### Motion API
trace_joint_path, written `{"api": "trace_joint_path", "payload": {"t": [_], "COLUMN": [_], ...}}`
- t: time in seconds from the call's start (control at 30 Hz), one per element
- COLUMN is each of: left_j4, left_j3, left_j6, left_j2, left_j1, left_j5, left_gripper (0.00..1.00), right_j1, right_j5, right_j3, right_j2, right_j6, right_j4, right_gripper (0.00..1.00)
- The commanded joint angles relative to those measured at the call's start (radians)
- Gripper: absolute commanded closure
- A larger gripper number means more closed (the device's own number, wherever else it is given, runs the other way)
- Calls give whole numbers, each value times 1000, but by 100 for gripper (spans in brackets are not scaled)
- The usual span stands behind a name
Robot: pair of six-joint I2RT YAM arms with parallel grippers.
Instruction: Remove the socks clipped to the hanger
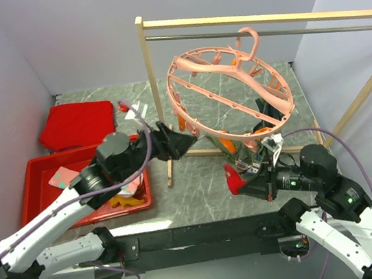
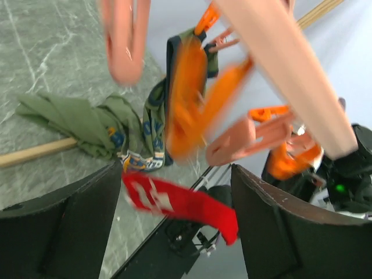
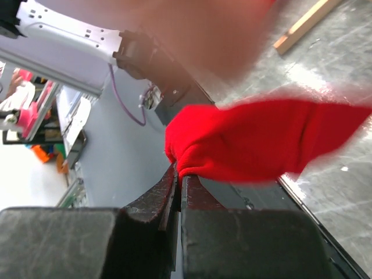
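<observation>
The salmon-pink round hanger (image 1: 228,92) hangs tilted from the rack's rail. My right gripper (image 1: 239,182) is shut on a red sock (image 1: 232,178) below the hanger's near rim. In the right wrist view the gripper (image 3: 179,174) pinches the edge of the sock (image 3: 261,139). My left gripper (image 1: 189,140) is open and empty at the hanger's left lower rim. In the left wrist view, the red sock (image 2: 180,203) shows between the open gripper's (image 2: 177,215) fingers but farther off. A dark olive sock (image 2: 154,116) hangs from orange clips (image 2: 189,99), and another (image 2: 87,125) lies on the table.
A red tray (image 1: 35,178) at the left holds a pink sock (image 1: 63,177) and a yellow sock (image 1: 122,200). A flat red slab (image 1: 76,123) lies behind it. The wooden rack's post (image 1: 149,82) stands between the tray and the hanger.
</observation>
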Motion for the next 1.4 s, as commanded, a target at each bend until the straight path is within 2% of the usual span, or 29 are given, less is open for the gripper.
{"api": "trace_joint_path", "payload": {"t": [0.0,0.13,0.23,0.3,0.43,0.57,0.77,0.87,1.07,1.17,1.27,1.3,1.33,1.37], "left_j4": [-62,-15,63,105,99,103,97,70,62,45,34,34,31,28], "left_j3": [-51,-113,-143,-143,-88,-50,1,27,47,65,62,59,55,42], "left_j6": [-27,-39,-48,-47,45,81,108,122,136,147,153,154,156,156], "left_j2": [-122,-154,-127,-84,-5,53,125,156,174,188,182,176,167,145], "left_j1": [1,1,-2,-19,-117,-149,-186,-200,-212,-221,-225,-226,-228,-228], "left_j5": [-5,125,283,352,398,473,521,516,472,443,408,394,359,337], "left_gripper": [20,36,40,39,33,30,31,35,51,63,80,91,93,95], "right_j1": [0,0,1,0,1,0,0,0,1,0,0,0,0,0], "right_j5": [-79,-102,-117,-127,-145,-160,-165,-167,-183,-188,-185,-177,-173,-167], "right_j3": [-9,-14,-7,-4,-3,2,-10,-18,-29,-38,-38,-38,-38,-38], "right_j2": [42,68,85,96,107,104,87,72,61,55,50,47,42,38], "right_j6": [-1,-11,-12,-3,20,44,68,80,97,103,100,97,95,92], "right_j4": [115,138,156,181,222,264,282,291,305,311,301,285,276,267], "right_gripper": [100,100,100,100,100,100,100,100,100,100,100,98,89,86]}}
